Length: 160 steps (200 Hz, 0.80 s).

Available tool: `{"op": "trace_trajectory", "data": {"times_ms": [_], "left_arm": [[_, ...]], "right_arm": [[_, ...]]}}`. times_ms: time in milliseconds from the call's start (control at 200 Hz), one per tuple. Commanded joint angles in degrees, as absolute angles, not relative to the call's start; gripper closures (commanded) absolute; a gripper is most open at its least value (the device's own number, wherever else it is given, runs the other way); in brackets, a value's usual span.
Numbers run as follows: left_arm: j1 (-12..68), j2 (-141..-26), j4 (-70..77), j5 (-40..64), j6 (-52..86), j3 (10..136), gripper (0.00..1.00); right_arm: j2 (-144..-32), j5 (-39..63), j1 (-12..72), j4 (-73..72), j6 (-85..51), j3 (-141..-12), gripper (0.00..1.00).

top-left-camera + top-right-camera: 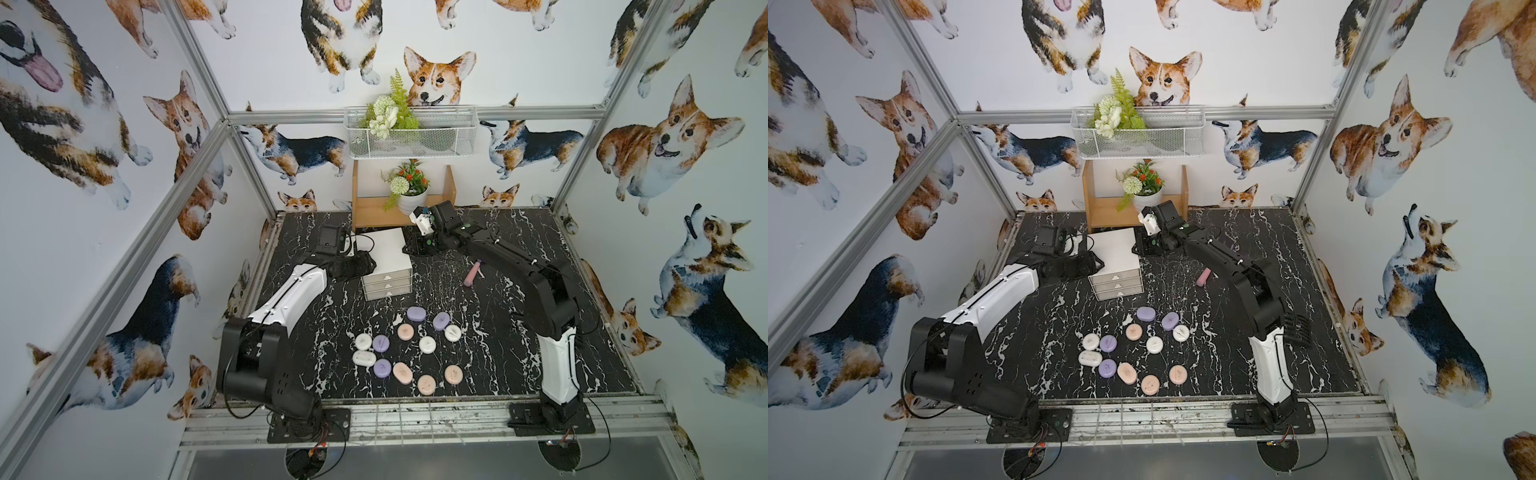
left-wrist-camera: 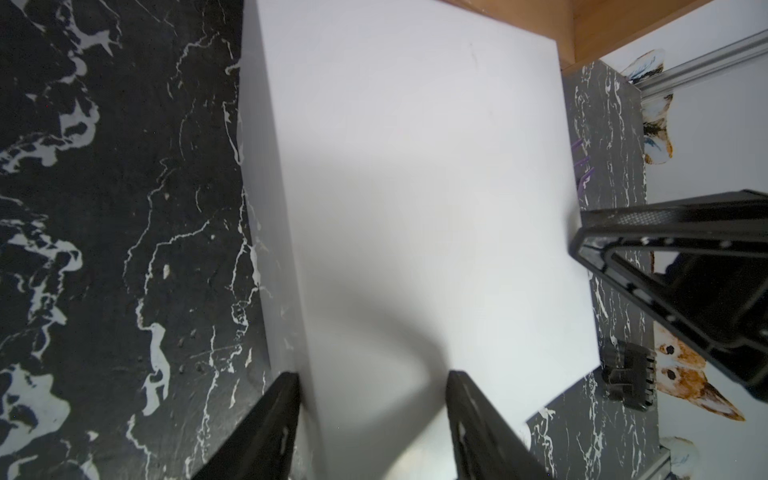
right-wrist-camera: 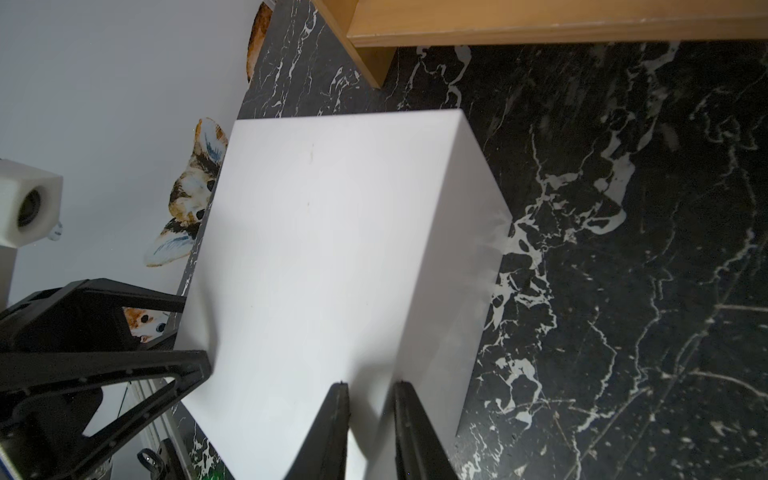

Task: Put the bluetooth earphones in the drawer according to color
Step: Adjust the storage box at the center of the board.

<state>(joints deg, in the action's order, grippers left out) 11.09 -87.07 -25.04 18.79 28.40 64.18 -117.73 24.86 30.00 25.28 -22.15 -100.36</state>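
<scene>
A black, white-veined marble tabletop (image 1: pixel 519 353) is enclosed by corgi-printed walls (image 1: pixel 62 216). At the left, the left gripper (image 2: pixel 372 374) is set against the side of the small white cabinet with three grey-fronted drawers (image 1: pixel 388 249). Its fingers are held moderately apart, and no clamping can be made out. All three drawers are seen shut. In front of the cabinet, well apart from it, the pebble-shaped bluetooth earphone cases (image 1: pixel 427 344) in white, lilac and pink are scattered, none yet sorted. At the cabinet's right rear corner the right gripper (image 3: pixel 371 384) is placed, its fingers parted by a narrow gap. The cases are judged light, rigid and slippery, so each is best taken from above across its short width. The cabinet may slide when a handle is pulled.
</scene>
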Motion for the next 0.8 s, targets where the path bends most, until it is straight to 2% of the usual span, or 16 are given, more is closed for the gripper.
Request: {"op": "trace_trajectory", "data": {"times_ms": [0, 135, 270, 330, 415, 520, 656, 796], "left_arm": [[12.3, -85.0, -25.1, 21.7, 29.5, 62.4, 0.4], [12.7, -83.4, -25.0, 20.5, 30.4, 60.6, 0.39], [12.7, -82.8, -26.1, 18.4, 30.3, 61.2, 0.34], [12.5, -82.7, -27.2, 17.0, 29.9, 62.2, 0.29], [12.0, -82.7, -29.2, 14.6, 29.4, 63.9, 0.26], [11.3, -82.9, -30.5, 13.6, 29.0, 65.7, 0.23], [11.2, -84.7, -31.5, 13.0, 28.7, 68.0, 0.24], [11.1, -86.8, -30.4, 13.9, 28.6, 68.1, 0.25]], "right_arm": [[-117.0, 28.9, 30.8, 33.8, -20.7, -98.1, 0.75], [-117.0, 27.2, 30.9, 34.3, -20.5, -98.5, 0.75], [-116.0, 21.5, 30.7, 33.7, -22.3, -99.8, 0.7], [-114.0, 18.7, 30.2, 31.4, -24.3, -99.5, 0.6], [-110.9, 14.5, 29.4, 28.5, -26.5, -99.6, 0.58], [-107.7, 11.1, 28.1, 27.5, -27.9, -101.0, 0.45], [-100.0, 11.5, 27.0, 23.6, -31.7, -94.8, 0.47], [-87.6, 16.6, 27.2, 9.8, -43.3, -75.3, 0.55]]}}
